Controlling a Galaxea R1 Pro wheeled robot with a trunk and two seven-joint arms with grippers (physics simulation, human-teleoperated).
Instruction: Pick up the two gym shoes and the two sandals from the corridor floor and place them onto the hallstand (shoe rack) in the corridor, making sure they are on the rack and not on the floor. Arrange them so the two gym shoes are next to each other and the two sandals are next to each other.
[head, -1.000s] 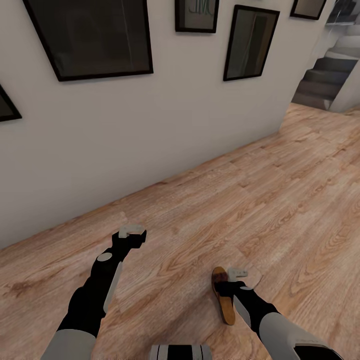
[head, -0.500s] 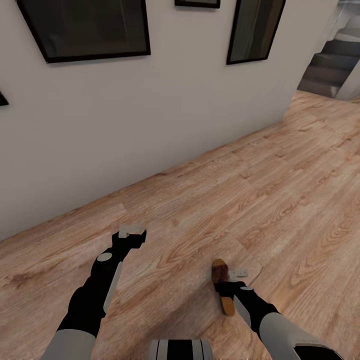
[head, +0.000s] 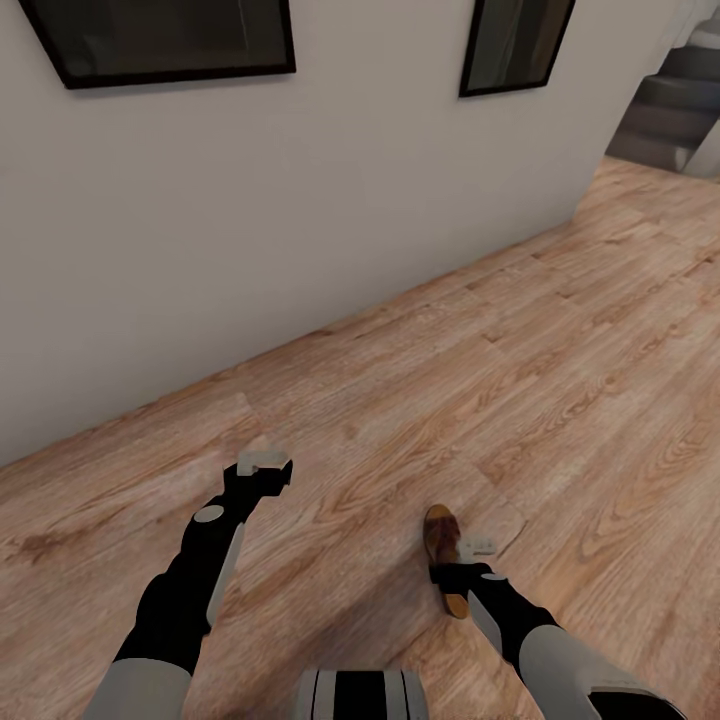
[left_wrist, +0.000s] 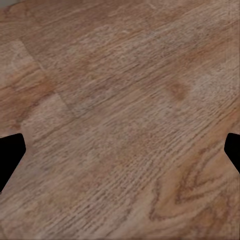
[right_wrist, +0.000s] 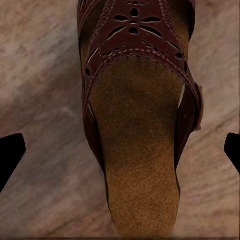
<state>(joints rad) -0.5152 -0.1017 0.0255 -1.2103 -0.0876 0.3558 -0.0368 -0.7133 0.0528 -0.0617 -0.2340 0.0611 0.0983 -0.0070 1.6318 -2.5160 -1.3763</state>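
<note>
One dark brown leather sandal (head: 441, 535) with a tan insole lies flat on the wood-plank corridor floor (head: 560, 380). My right gripper (head: 477, 547) hangs open just above it, over its right side. In the right wrist view the sandal (right_wrist: 137, 125) sits between the two widely spread dark fingertips (right_wrist: 10, 155), and the right gripper (right_wrist: 120, 152) touches nothing. My left gripper (head: 264, 462) is open over bare planks to the left, and in its wrist view the left gripper (left_wrist: 120, 150) has only floor beneath it. The gym shoes, the second sandal and the hallstand are out of view.
A grey-white wall (head: 300, 200) runs diagonally close ahead on the left, with dark framed pictures (head: 160, 40) hung on it. Grey stairs (head: 675, 110) rise at the far right. Open floor stretches to the right and ahead.
The whole view has shifted: wall, frames and floor slid upward, so the camera moved. The sandal shifted with the floor relative to my right gripper. Both arms keep their pose.
</note>
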